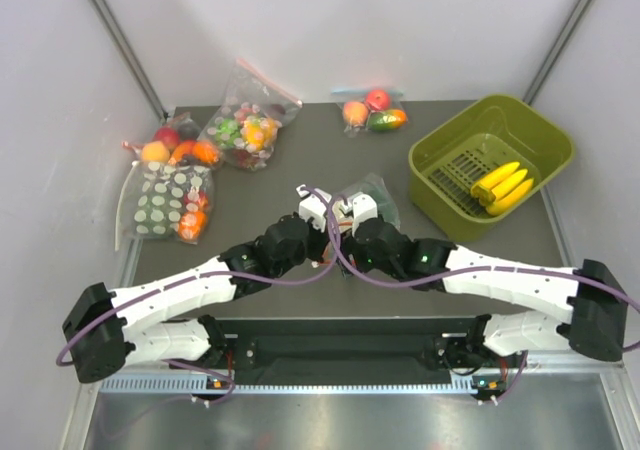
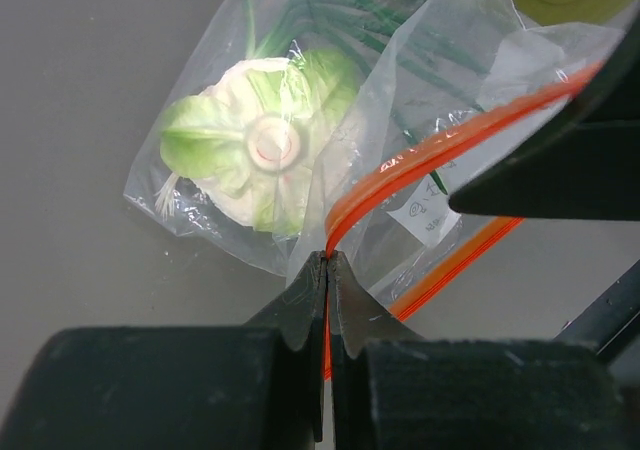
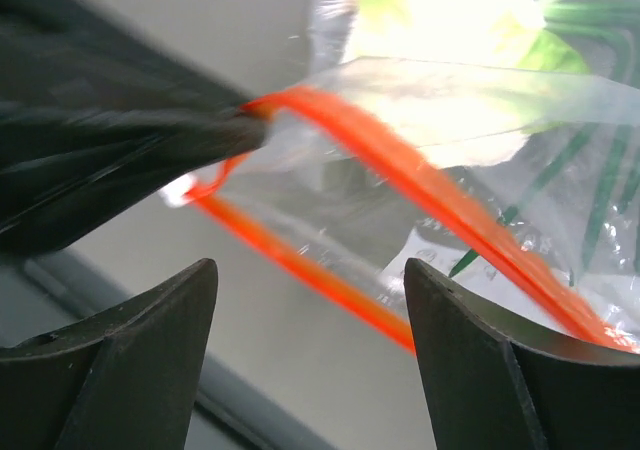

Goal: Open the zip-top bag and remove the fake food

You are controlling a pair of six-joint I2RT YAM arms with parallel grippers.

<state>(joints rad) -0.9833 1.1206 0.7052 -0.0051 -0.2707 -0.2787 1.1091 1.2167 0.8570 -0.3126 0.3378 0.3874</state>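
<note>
The zip-top bag (image 1: 380, 192) lies at the table's middle, just beyond both wrists. In the left wrist view it is clear plastic (image 2: 420, 80) with a pale green lettuce head (image 2: 262, 145) inside. My left gripper (image 2: 328, 262) is shut on one end of the upper orange zip strip (image 2: 430, 155). The two strips stand parted, so the mouth gapes. My right gripper (image 3: 310, 270) is open, with the lower strip (image 3: 300, 262) just beyond its fingers and nothing pinched. From above, the left gripper (image 1: 318, 208) and right gripper (image 1: 358, 208) sit side by side. Yellow bananas (image 1: 500, 185) lie in the green basket (image 1: 430, 160).
A white-dotted bag (image 1: 170, 205) and bagged fruit (image 1: 175, 148) sit at the left. A clear bag of multicoloured pieces (image 1: 245, 130) is behind them. A small bag with a peach and apple (image 1: 373, 112) lies at the back centre. The green basket takes up the right side.
</note>
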